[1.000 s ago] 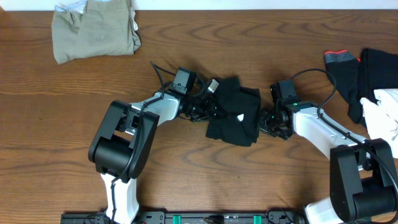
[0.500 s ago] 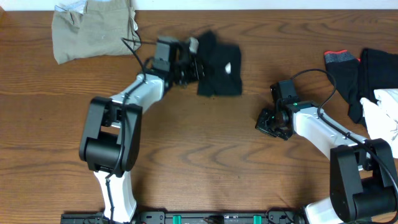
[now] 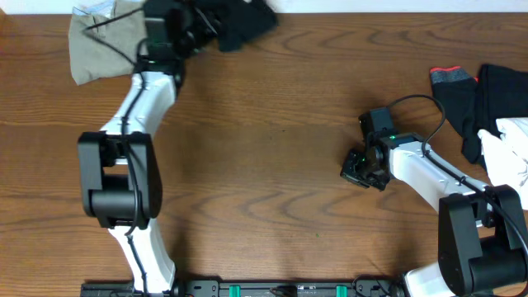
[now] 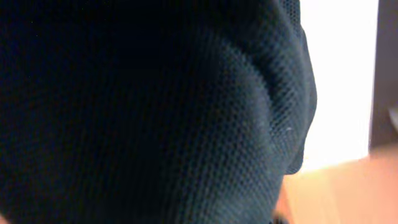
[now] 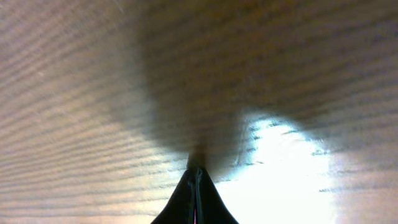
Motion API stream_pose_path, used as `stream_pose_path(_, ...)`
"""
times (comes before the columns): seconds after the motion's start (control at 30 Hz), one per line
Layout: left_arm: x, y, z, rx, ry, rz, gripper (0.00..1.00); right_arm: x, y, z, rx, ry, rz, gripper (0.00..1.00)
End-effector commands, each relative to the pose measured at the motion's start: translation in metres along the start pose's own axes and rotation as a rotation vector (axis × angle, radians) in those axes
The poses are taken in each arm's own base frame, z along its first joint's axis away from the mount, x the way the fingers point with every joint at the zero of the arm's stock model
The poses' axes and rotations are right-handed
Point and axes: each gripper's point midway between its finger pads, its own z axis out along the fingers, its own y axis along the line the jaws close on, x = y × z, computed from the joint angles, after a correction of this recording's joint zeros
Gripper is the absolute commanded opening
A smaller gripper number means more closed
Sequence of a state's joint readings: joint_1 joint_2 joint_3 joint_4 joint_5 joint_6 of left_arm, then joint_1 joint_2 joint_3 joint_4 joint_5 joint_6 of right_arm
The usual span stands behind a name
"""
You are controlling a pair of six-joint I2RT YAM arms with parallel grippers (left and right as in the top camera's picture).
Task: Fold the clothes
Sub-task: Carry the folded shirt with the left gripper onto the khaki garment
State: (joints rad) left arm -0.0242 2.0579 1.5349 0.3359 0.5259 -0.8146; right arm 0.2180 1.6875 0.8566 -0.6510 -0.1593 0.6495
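The folded black garment [image 3: 241, 20] hangs at the table's far edge, partly past it, just right of the khaki garment [image 3: 103, 45]. My left gripper [image 3: 205, 21] is shut on its left side, with the arm stretched far over the table. Black knit fabric [image 4: 155, 112] fills the left wrist view and hides the fingers. My right gripper [image 3: 353, 169] rests low over bare wood at right of centre. It is shut with nothing in it, and its fingertips [image 5: 196, 180] are pressed together.
A pile of clothes lies at the right edge: a black piece with red-orange trim [image 3: 452, 81], a black one [image 3: 502, 95] and a white one [image 3: 513, 148]. The wooden table [image 3: 272, 165] spreads between the arms. A cable loops over the right arm [image 3: 417, 103].
My left arm has swung the black garment from the middle of the table up to the far edge beside the khaki garment. The right gripper has stayed shut and in place.
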Motion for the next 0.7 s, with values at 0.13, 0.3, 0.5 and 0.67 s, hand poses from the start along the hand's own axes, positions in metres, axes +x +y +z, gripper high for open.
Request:
stream_pose_path(0.13,-0.108,0.046,-0.041,-0.162,-0.415,-0.120,0.06,0.020,-0.035,0.017,0.133,0.070,0.007,0.02)
stream_pose_path(0.3,-0.139,0.075,-0.062,-0.253,-0.573,-0.136,0.06,0.023,-0.037,0.016,0.142,0.082,0.009,0.02)
stream_pose_path(0.5,-0.165,0.100,-0.066,-0.244,-0.638,-0.127,0.08,0.029,-0.042,0.015,0.160,0.108,0.012,0.02)
stream_pose_path(0.67,-0.172,0.130,-0.049,-0.244,-0.618,-0.135,0.09,0.031,-0.043,0.014,0.167,0.117,0.011,0.02)
